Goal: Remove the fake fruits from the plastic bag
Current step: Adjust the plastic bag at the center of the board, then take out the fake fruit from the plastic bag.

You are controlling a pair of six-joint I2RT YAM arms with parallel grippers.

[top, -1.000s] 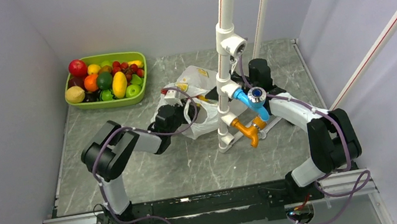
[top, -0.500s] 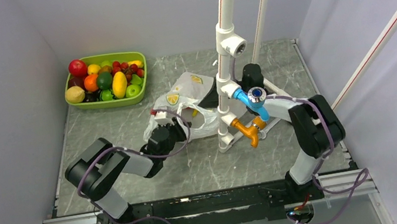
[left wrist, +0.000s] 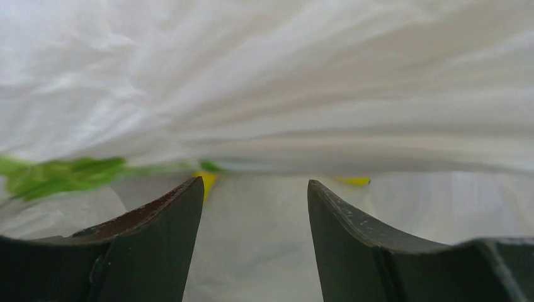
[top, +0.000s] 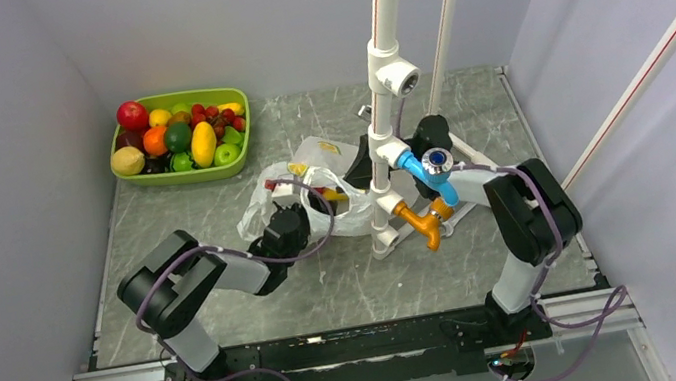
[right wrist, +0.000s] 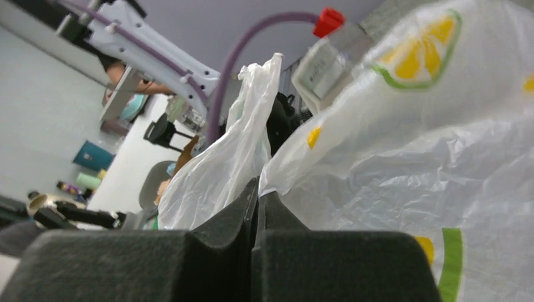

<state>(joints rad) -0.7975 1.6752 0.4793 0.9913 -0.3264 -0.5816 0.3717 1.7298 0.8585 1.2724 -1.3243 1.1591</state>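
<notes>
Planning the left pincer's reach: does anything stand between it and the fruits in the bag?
Yes: the film of the plastic bag spreads right before the open left pincer, with the fake fruits behind it.

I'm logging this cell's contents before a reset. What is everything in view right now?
plastic bag: one, translucent white with lemon prints, crumpled mid-table
fruit in bag: count unclear, a yellow bit shows at the mouth
tray: one, lime green, far left corner
fruits in tray: a heap, red, orange, yellow and green
pipe stand: one, white with blue and orange fittings, right of the bag
table: one, grey marbled
left claw: open, facing the bag
right claw: shut on the bag's film
</notes>
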